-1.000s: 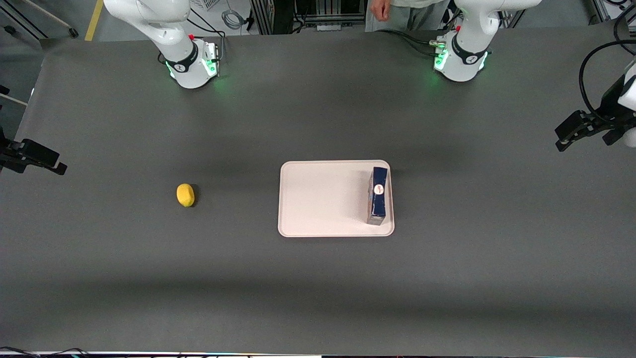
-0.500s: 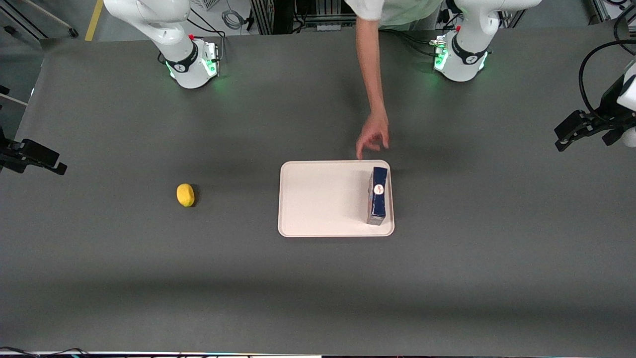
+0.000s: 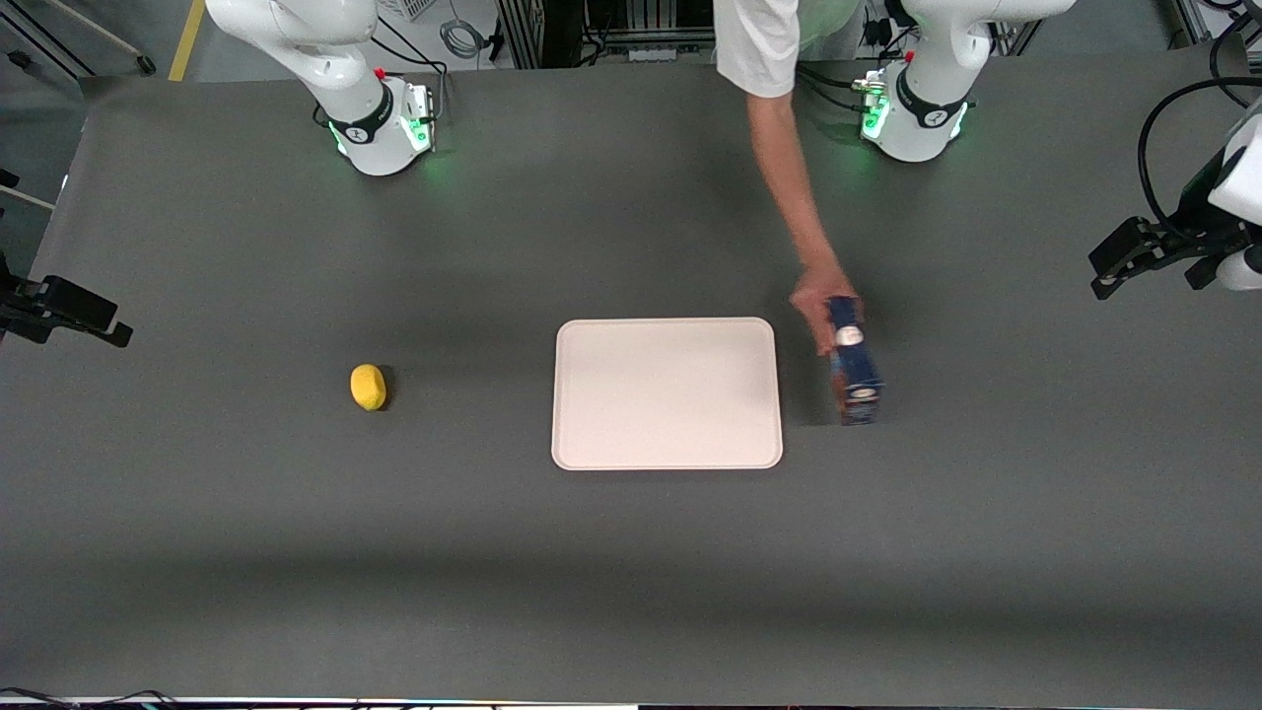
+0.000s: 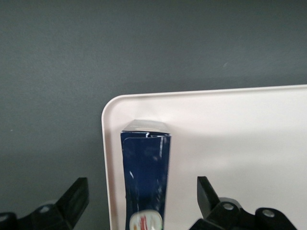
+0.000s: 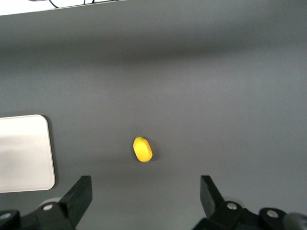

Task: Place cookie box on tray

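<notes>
In the front view the dark navy cookie box is off the pale pinkish-white tray, on the table beside the tray's edge toward the working arm's end. A person's hand grips its end farther from the front camera. My left gripper hangs far off at the working arm's end of the table, away from both. In the left wrist view the gripper is open and empty. There the cookie box shows lying along the tray's rim, between the fingers.
A small yellow lemon-like object lies on the dark grey table toward the parked arm's end, also in the right wrist view. The person's arm reaches over the table from between the two arm bases.
A person's hand reached in, took the cookie box off the tray and moved it onto the table beside the tray, toward the working arm's end. My gripper shifted only slightly.
</notes>
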Motion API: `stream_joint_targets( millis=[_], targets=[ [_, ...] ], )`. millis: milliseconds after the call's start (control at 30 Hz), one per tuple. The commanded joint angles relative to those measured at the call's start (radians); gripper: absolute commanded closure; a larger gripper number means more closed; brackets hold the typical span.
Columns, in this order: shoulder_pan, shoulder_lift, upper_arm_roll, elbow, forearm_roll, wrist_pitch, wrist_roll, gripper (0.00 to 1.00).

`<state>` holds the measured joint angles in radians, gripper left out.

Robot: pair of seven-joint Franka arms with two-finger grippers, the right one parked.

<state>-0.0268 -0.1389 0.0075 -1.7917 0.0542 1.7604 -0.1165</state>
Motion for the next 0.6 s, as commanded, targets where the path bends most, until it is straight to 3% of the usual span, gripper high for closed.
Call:
stream_joint_targets(
  millis=[0,167,333,567],
  targets=[
    [-0.005,0.007,-0.009,0.026,-0.010,-0.073,0.006,0.00],
    [-0.007,0.005,-0.035,0.015,-0.025,-0.088,-0.014,0.00],
    [-0.007,0.007,-0.047,-0.021,-0.141,-0.091,-0.077,0.00],
    [-0.007,0.024,-0.090,-0.083,-0.142,-0.033,-0.087,0.00]
  ],
)
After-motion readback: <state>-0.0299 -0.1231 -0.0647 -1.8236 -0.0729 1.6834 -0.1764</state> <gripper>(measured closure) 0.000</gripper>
